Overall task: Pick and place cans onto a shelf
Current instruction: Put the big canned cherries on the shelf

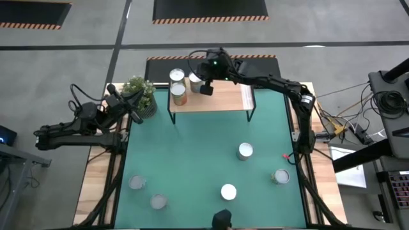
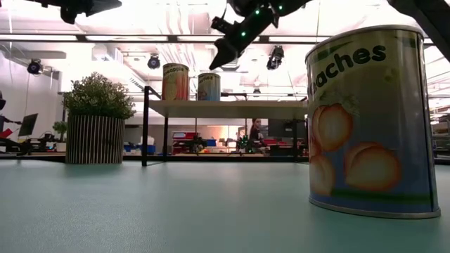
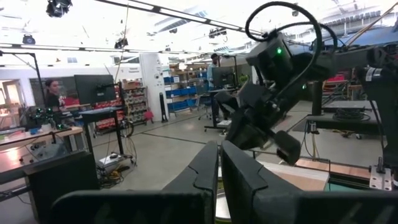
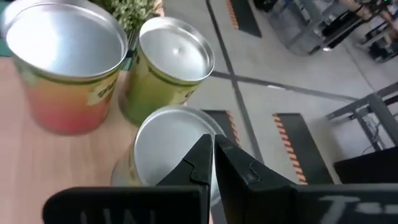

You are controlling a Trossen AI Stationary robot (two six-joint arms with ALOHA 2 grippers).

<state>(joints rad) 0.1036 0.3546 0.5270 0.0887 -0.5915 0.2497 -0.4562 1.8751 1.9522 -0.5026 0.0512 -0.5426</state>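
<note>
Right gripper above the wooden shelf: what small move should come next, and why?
Probably lift clear and swing toward the nearest silver-topped can on the green table. The right gripper is shut and empty above the three metal cans standing on the light-wood shelf; five cans remain on the table.

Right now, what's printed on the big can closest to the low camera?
Orange peaches on a pale yellow-to-blue label, on the can; the low view shows it best.
</note>
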